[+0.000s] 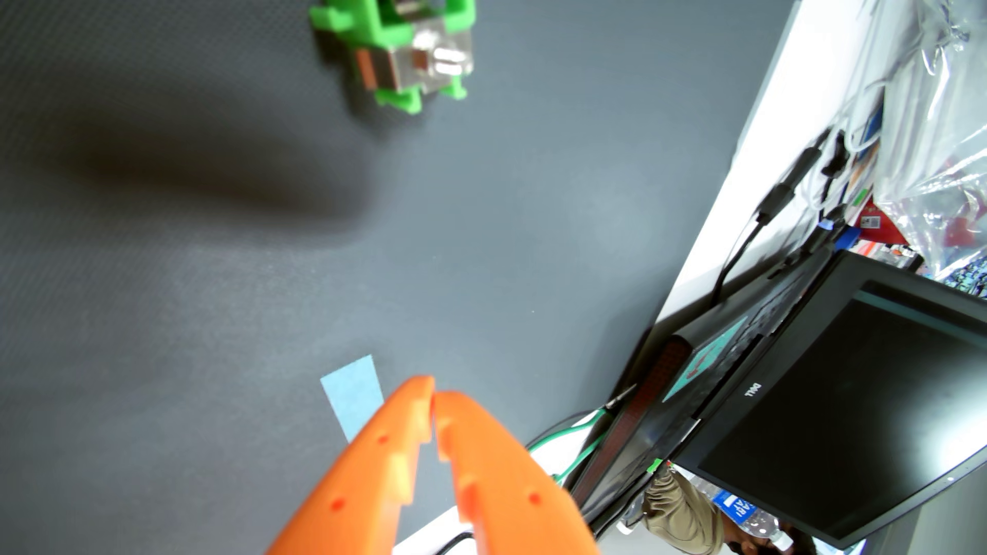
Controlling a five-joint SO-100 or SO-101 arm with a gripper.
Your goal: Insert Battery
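Note:
In the wrist view my orange gripper (433, 395) comes in from the bottom edge. Its two fingertips meet and nothing is held between them. A green plastic holder (398, 98) with a silvery metal battery part (422, 66) inside it lies on the dark grey mat (213, 267) at the top of the view, far from the gripper and partly cut off by the top edge. The gripper hangs above the mat next to a blue tape strip (352, 395).
A Dell laptop (833, 405) stands at the lower right, past the mat's edge. Black and green cables (747, 240) run along the white table. Clear plastic bags (940, 106) lie at the top right. The arm's shadow falls on the mat at the left.

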